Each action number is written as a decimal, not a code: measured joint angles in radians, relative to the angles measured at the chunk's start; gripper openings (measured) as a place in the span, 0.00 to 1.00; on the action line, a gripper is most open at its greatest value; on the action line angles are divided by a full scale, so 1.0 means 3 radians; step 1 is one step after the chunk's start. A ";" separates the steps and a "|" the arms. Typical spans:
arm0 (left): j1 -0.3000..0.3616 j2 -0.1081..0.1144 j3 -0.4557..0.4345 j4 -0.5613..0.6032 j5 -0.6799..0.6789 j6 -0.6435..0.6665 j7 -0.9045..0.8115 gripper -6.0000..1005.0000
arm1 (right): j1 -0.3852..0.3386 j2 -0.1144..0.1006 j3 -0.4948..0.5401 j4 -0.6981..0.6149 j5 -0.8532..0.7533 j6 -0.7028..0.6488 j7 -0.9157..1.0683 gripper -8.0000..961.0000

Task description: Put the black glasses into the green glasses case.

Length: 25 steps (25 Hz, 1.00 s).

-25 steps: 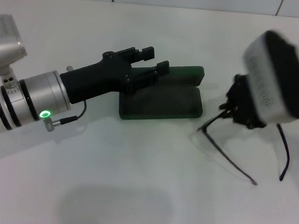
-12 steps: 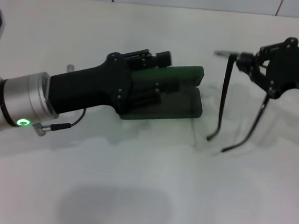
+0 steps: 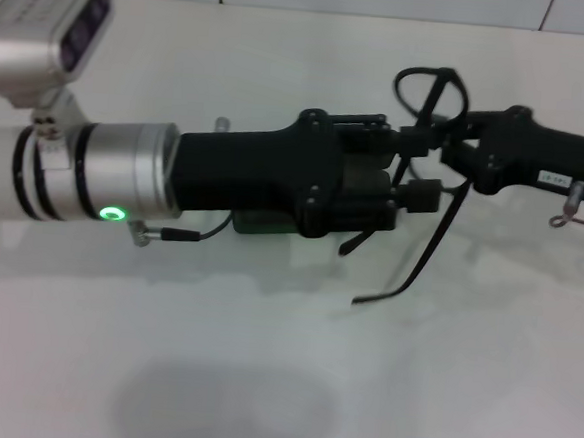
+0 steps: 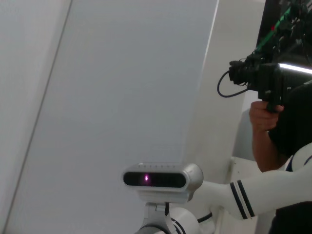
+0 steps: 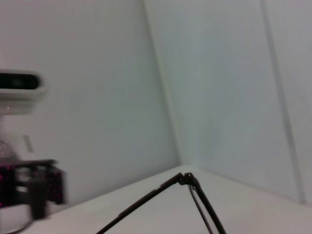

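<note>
In the head view the black glasses (image 3: 429,234) hang in the air from my right gripper (image 3: 445,155), which is shut on their frame. Their long temple arms trail down toward the table. In the right wrist view the glasses (image 5: 187,179) show as thin black bars meeting at a hinge. My left gripper (image 3: 416,168) reaches in from the left, open, its fingers right at the glasses and close to the right gripper. Under it, the green glasses case (image 3: 259,225) is almost wholly hidden; only a dark green sliver of its near edge and a part between my left gripper's fingers show.
A white table (image 3: 261,377) stretches toward me in front of both arms. The left wrist view looks away from the table at a wall, a person holding a camera (image 4: 265,80) and a camera head (image 4: 156,179).
My left arm has swung right across the case, covering it. My right gripper has carried the glasses left, so both grippers now meet above the case's right end.
</note>
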 joint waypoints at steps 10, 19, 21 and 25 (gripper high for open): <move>-0.0146 -0.0010 -0.0004 0.0000 0.0205 -0.0111 -0.0303 0.59 | 0.0028 0.0025 -0.0124 0.0021 -0.0191 -0.0366 0.0252 0.12; -0.0153 -0.0018 0.0003 0.0024 0.0407 -0.0111 -0.0329 0.59 | 0.0061 0.0024 -0.0166 0.0028 -0.0263 -0.0579 0.0422 0.12; -0.0154 -0.0018 0.0002 0.0031 0.0421 -0.0110 -0.0338 0.59 | 0.0062 0.0018 -0.0169 0.0034 -0.0263 -0.0582 0.0455 0.12; -0.0154 -0.0019 -0.0003 0.0034 0.0423 -0.0108 -0.0330 0.59 | 0.0049 -0.0015 -0.0157 0.0045 -0.0264 -0.0601 0.0482 0.12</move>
